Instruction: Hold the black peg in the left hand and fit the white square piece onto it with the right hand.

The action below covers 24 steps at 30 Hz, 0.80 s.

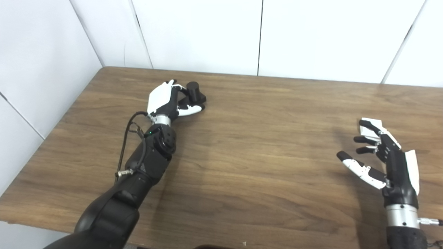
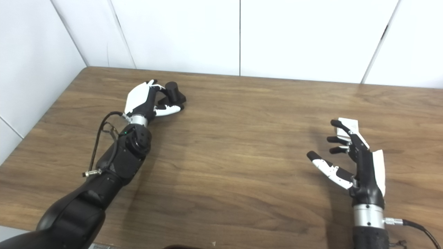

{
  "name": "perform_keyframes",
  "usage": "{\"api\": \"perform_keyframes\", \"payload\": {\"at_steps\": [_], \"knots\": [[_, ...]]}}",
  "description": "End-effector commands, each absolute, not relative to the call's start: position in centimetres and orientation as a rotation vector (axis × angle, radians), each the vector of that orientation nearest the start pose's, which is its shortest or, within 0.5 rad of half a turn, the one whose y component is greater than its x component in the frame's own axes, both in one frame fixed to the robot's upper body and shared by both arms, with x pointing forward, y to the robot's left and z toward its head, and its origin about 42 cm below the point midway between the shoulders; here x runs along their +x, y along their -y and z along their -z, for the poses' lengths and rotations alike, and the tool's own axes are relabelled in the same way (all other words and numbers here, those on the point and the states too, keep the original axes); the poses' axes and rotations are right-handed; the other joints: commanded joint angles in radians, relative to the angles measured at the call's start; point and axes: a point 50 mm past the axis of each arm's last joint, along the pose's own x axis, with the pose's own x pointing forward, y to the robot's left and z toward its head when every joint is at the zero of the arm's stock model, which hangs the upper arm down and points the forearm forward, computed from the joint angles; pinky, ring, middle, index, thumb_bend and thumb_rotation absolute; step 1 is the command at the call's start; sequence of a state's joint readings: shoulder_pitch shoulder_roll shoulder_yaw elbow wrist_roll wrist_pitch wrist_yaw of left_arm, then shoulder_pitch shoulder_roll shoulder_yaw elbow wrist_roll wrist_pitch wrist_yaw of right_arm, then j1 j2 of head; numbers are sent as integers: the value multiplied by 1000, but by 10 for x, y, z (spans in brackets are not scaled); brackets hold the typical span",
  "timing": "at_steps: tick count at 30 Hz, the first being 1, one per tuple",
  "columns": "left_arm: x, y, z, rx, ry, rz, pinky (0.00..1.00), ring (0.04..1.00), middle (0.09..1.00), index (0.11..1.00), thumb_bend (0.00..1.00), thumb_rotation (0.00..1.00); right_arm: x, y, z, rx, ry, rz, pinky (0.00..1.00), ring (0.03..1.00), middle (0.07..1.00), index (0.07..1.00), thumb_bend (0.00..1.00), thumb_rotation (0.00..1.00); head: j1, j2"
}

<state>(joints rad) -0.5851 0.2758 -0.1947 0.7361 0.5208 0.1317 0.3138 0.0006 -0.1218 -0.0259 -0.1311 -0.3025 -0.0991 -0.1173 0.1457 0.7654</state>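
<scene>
Worktop (image 1: pixel 263 145): brown wood grain, its far edge running along white wall panels, the far-left corner in plain sight.
Left arm (image 1: pixel 148 159): black, coming up from the near-left edge and reaching toward the far-left corner, a thin cable looping beside the wrist.
Left hand (image 1: pixel 168 100): down on the worktop near the far edge, fingers (image 1: pixel 190 110) curled about the base of the black peg; from here I can't tell whether they truly grip it or only rest against it.
Right hand (image 2: pixel 356 162): near the right edge, palm turned inward, fingers (image 2: pixel 328 167) spread apart and holding nothing.
Black peg (image 1: pixel 193 91): standing upright on its dark base, near the far-left corner, touching the left hand.
White square piece (image 2: pixel 347 125): lying flat near the right edge, just beyond the right hand's fingertips and partly hidden by them; whether they touch it I can't make out.
</scene>
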Motion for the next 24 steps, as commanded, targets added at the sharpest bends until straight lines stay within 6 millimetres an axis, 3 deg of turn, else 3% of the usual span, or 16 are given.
{"api": "perform_keyframes", "payload": {"at_steps": [1, 5, 24], "knots": [[477, -275, -146, 929, -19, -211, 1000, 1000, 936, 516, 613, 150, 281, 259, -152, -419, 297, 147, 532, 676, 845, 779, 672, 259, 1, 1], [477, -275, -146, 918, -11, -219, 1000, 1000, 936, 489, 525, 87, 282, 259, -153, -416, 298, 145, 532, 676, 843, 774, 671, 248, 4, 1], [474, -279, -142, 915, -21, -211, 1000, 1000, 934, 489, 519, 85, 283, 259, -155, -424, 307, 144, 541, 676, 836, 766, 669, 253, -8, 2]]}}
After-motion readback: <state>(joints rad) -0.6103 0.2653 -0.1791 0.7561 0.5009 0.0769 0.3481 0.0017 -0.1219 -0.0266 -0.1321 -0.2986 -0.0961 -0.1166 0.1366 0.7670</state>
